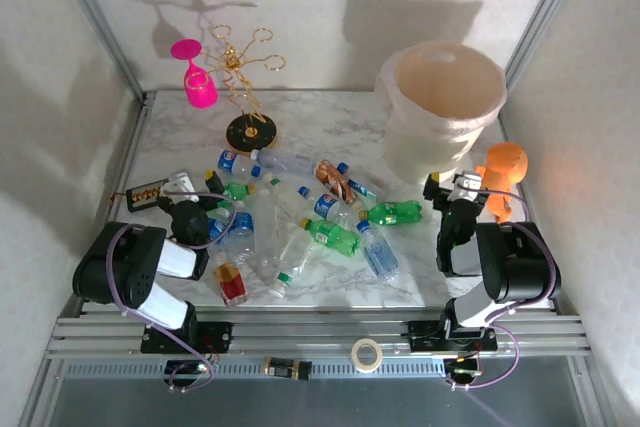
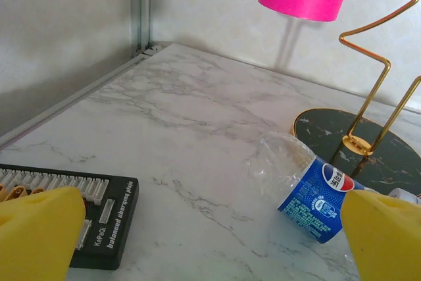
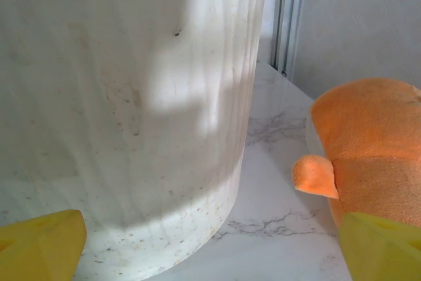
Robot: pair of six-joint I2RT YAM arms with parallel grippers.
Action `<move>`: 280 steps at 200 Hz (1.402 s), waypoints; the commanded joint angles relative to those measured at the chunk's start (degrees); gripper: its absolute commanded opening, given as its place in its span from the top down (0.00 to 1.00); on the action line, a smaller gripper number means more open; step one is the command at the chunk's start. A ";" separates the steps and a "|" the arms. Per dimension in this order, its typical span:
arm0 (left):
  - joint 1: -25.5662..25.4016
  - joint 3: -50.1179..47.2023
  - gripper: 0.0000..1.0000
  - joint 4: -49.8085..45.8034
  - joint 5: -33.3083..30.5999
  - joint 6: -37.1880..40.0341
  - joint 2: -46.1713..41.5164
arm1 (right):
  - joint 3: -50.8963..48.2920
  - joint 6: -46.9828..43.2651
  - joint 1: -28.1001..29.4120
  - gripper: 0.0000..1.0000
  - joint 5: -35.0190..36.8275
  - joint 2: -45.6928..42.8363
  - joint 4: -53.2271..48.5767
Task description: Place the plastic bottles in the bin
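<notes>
Nothing looks binned yet. The large round cream-white bin (image 1: 418, 152), lined with a translucent plastic bag, stands at the far right corner of the marble-patterned table (image 1: 330, 112). What shows of its inside from above holds no bottle, though its bottom is hidden.

The small plastic bottles (image 1: 330, 235) lie on their sides across the middle of the table and towards the near edge. There are about a dozen as far as I can count, some overlapping. A clear blue-labelled bottle (image 2: 314, 199) lies furthest back, just beside the black round base of a gold wire stand (image 1: 250, 133). A pink plastic wine glass (image 1: 197, 77) hangs from that stand. A bottle with red in it (image 1: 231, 285) lies closest to the near edge.

The left tool (image 1: 188, 213) sits low by the left edge with its yellow fingertips spread wide apart and nothing between them. In its wrist view a small black box with white lettering (image 2: 99, 212) lies just beside the left fingertip, and the blue-labelled bottle lies ahead of the right one.

The right tool (image 1: 448, 189) is likewise spread wide and empty. It sits near the right edge and faces the gap between the bin's wall and an orange rounded figure (image 3: 375, 162).

As I judge it, the whole task is left to do: every bottle has yet to be picked up and carried to the far right corner. The glass, the box and the figure are to stay where they are.
</notes>
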 commanded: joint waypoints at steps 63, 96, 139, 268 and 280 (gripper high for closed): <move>0.38 1.12 0.01 0.04 0.33 0.46 0.16 | -0.10 0.44 -0.15 0.01 -0.58 0.26 2.21; 0.38 1.01 0.01 0.21 0.39 0.46 0.15 | 0.06 0.53 -0.11 0.01 -0.53 0.26 2.23; 0.38 0.93 0.01 0.40 0.34 0.51 0.13 | 0.11 0.61 -0.24 0.01 -0.73 0.26 1.82; -0.50 3.21 0.01 -8.71 -0.88 1.34 -6.84 | 0.34 -0.89 0.77 0.01 -0.09 -2.93 -0.50; -0.50 4.05 0.01 -12.28 -1.16 1.32 -9.47 | 1.86 -1.31 1.77 0.01 1.71 -5.80 -5.61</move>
